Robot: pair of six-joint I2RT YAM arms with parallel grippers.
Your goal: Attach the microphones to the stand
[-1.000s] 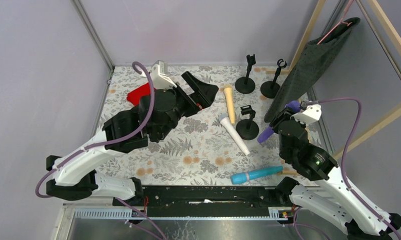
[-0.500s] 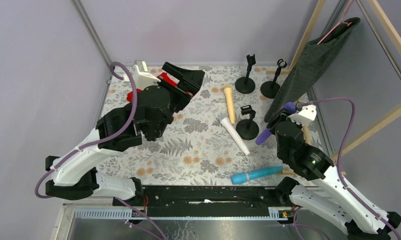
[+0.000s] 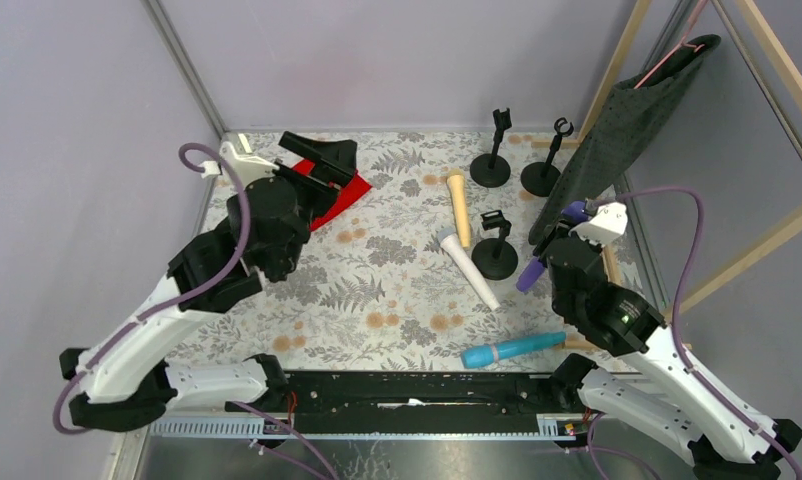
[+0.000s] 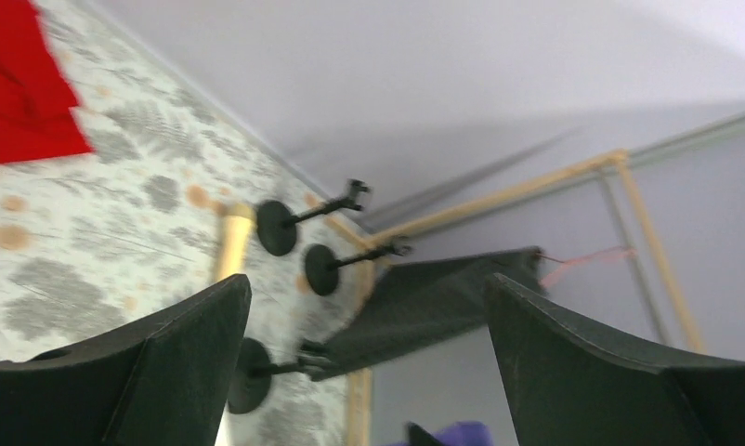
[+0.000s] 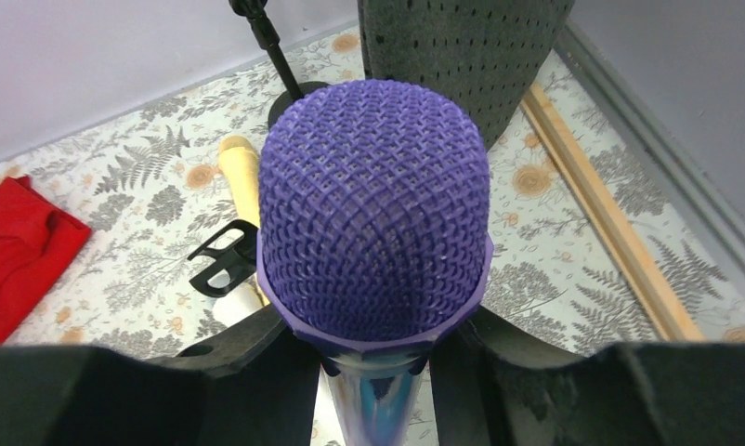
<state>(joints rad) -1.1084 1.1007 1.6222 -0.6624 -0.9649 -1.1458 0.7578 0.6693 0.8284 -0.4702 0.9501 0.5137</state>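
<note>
Clearance grows as the open left gripper point(image 4: 367, 283) swings away, leaving the right gripper point(image 5: 373, 372) clamping the slim purple plastic microphone point(image 5: 373, 232) beside the black stand point(image 3: 495, 262).

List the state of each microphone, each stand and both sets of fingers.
Purple plastic microphone: gripped by the right fingers, in no stand.
White plastic microphone: lying flat beside the nearest black round-based stand.
Cream-yellow plastic microphone: lying flat, unattached.
Light blue plastic microphone: lying flat, unattached.
Nearest stand: upright, clip empty.
Two far black stands: upright, clips empty.
Left fingers: wide open, empty.
Right fingers: shut on the purple microphone.
</note>
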